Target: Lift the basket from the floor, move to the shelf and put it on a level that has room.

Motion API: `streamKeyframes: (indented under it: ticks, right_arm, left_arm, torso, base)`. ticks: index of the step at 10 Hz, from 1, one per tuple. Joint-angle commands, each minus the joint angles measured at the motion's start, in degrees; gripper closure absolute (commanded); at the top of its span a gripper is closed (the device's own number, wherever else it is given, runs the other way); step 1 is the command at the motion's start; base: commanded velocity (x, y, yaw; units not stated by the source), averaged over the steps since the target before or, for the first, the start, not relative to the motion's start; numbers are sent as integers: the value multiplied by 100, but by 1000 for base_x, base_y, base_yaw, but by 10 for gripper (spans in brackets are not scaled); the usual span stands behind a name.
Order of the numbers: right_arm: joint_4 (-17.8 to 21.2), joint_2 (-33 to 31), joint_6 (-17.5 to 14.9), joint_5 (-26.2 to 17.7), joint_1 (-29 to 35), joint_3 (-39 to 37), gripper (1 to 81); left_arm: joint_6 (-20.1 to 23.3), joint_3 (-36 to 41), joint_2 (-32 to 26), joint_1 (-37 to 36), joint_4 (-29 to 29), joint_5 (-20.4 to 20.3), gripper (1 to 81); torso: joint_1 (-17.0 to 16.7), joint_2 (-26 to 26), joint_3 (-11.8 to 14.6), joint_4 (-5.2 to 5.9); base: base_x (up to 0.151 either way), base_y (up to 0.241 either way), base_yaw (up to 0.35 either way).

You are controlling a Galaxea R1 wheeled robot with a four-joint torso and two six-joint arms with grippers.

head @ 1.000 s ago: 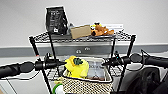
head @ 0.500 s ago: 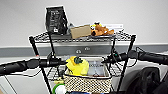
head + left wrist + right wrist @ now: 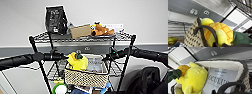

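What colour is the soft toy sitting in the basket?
Bright yellow, with an orange criss-crossed pineapple part and green leaves. The soft toy in the basket shows best in the right wrist view.

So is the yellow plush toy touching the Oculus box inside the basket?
Touching. In the right wrist view the yellow plush toy presses against the edge of the Oculus box, overlapping it with no gap, both sitting inside the basket.

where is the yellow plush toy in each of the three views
Head view: the yellow plush toy sits in the left end of the basket, between the two arms, in front of the shelf.
Left wrist view: the toy is at centre, behind the basket's dark handle.
Right wrist view: the toy is beside a white box.
Shared landmark: the basket's woven rim.
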Motion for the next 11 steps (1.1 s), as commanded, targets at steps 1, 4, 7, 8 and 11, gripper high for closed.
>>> streamKeyframes:
  ticks: [1,4,7,8,11]
  right_arm:
    - [-486,523,-100,-192,1383,-663,811]
    - [-724,936,-108,-175,1331,-1305,811]
    - [-1041,1350,-108,106,1129,-1904,811]
    - [-1146,1447,-108,282,1076,-2071,811]
    - [-1313,1754,-135,651,1014,-2755,811]
  left_arm:
    - [19,-553,424,-1194,265,-62,811]
    - [19,-1150,855,-1211,362,-115,811]
    - [81,-1935,1260,-1185,450,-308,811]
    - [81,-2137,1383,-1141,609,-467,811]
    - [81,-2838,1795,-1044,783,-669,811]
  torso:
    - [0,0,0,0]
    - [0,0,-5,0]
    - [4,2,-7,0]
    - [4,2,-7,0]
    - [6,5,-9,0]
  base:
    - [0,0,0]
    - [0,0,0]
    - [0,0,0]
    - [0,0,0]
    - [0,0,0]
